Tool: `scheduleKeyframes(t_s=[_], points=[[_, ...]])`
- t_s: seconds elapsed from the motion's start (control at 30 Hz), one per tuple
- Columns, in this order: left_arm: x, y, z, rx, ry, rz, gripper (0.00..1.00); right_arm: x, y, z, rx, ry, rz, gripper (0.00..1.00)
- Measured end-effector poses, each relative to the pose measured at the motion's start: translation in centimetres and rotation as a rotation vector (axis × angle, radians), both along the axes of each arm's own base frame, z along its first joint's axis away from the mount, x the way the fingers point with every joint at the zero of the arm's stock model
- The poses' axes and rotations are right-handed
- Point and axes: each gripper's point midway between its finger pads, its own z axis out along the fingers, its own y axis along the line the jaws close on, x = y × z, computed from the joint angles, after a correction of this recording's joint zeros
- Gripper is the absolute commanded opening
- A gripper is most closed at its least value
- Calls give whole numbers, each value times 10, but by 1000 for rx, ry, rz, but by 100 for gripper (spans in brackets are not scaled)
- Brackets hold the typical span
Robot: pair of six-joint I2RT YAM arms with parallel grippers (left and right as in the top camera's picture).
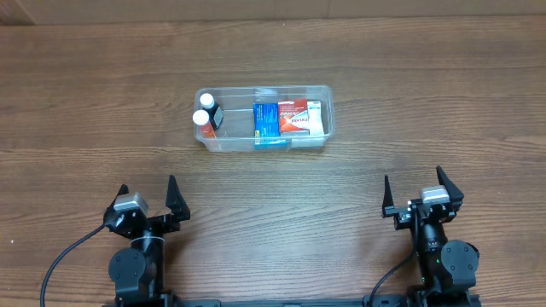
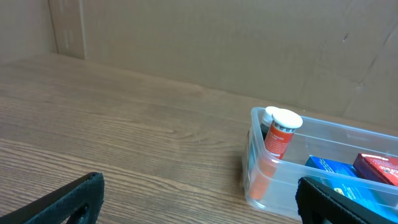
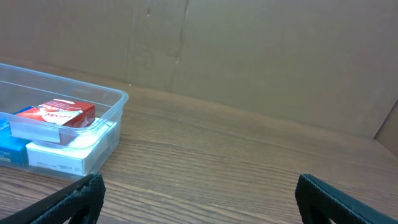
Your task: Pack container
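Observation:
The clear plastic container (image 1: pixel 324 95) stands at the table's middle back. Inside it are two white-capped bottles (image 1: pixel 206 112) at the left end, a blue box (image 1: pixel 267 124) in the middle, and a red box (image 1: pixel 293 117) on a white box at the right. In the left wrist view the container (image 2: pixel 261 180) shows an orange bottle (image 2: pixel 280 134). In the right wrist view the container (image 3: pixel 118 102) shows the red box (image 3: pixel 62 113). My left gripper (image 1: pixel 147 197) and right gripper (image 1: pixel 415 188) are open and empty near the front edge, well short of the container.
Bare wood-grain table (image 1: pixel 273 196) lies between the grippers and the container. A brown cardboard wall (image 2: pixel 217 43) stands behind the table. Cables run from both arm bases at the front edge.

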Motion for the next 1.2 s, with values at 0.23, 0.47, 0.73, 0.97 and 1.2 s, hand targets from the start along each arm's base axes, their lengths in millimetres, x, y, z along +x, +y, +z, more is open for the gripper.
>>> scheduleKeyframes(t_s=[0.23,0.47,0.73,0.97,1.2], points=[[0,0,0,84,10,-7,100,0,0,0,0,0,0,100],[0,0,-1,209,30,-18,100,0,0,0,0,0,0,100],[0,0,-1,233,35,-21,100,0,0,0,0,0,0,100],[0,0,-1,236,35,-22,100,0,0,0,0,0,0,100],[0,0,-1,247,36,-22,100,0,0,0,0,0,0,100]])
